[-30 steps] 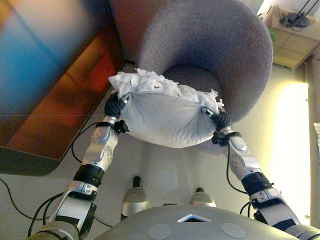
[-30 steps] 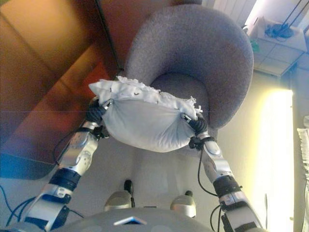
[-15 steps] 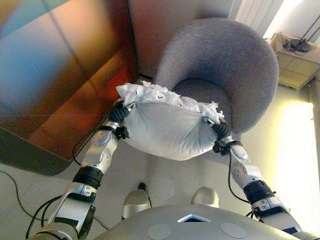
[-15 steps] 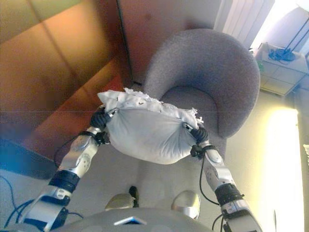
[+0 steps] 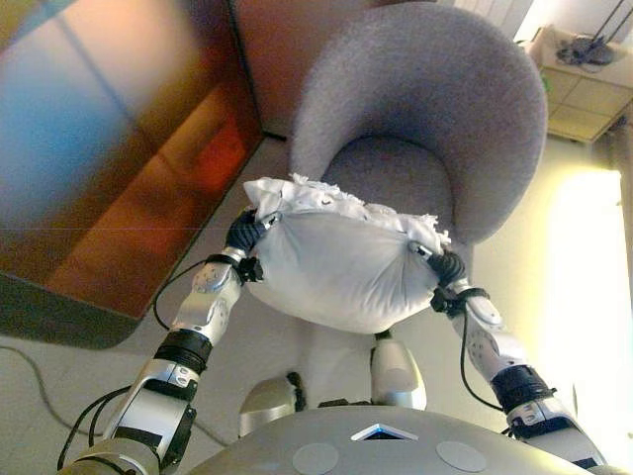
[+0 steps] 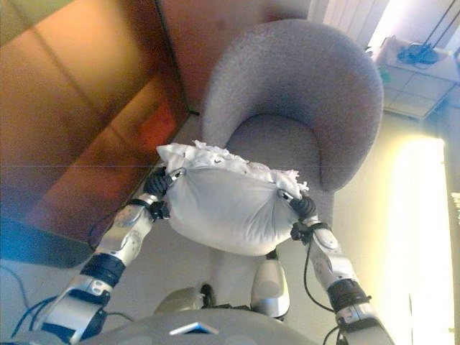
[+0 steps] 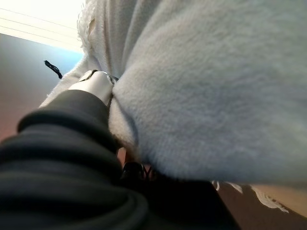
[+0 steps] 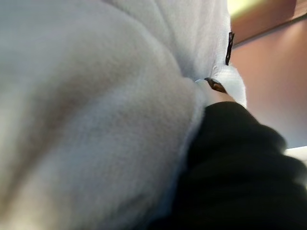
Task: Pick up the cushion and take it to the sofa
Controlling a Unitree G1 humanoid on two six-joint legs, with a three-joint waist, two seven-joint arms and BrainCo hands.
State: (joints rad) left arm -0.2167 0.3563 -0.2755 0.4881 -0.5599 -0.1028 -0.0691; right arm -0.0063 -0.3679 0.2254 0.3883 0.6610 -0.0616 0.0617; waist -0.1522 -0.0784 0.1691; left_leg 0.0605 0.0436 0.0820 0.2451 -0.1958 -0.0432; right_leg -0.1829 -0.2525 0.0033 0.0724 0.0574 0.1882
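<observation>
A pale grey cushion (image 5: 341,267) with a frilled white top edge hangs in the air between my two hands. My left hand (image 5: 244,231) grips its left end and my right hand (image 5: 445,265) its right end, fingers dug into the fabric. Each wrist view is filled by the soft cushion (image 7: 216,86) (image 8: 86,105) bulging against the dark cover of that hand (image 7: 67,124) (image 8: 235,163). The grey round sofa chair (image 5: 425,109) stands straight ahead, its seat (image 5: 391,173) just beyond the cushion's top edge.
A large reddish-brown wooden panel (image 5: 109,168) runs along the left, close to my left arm. A pale cabinet (image 5: 584,79) with dark items on top stands at the far right behind the chair. Light floor lies below the cushion.
The whole picture has shifted, so the camera moved. The cushion stays held in both hands and now sits a little farther back from the chair's seat.
</observation>
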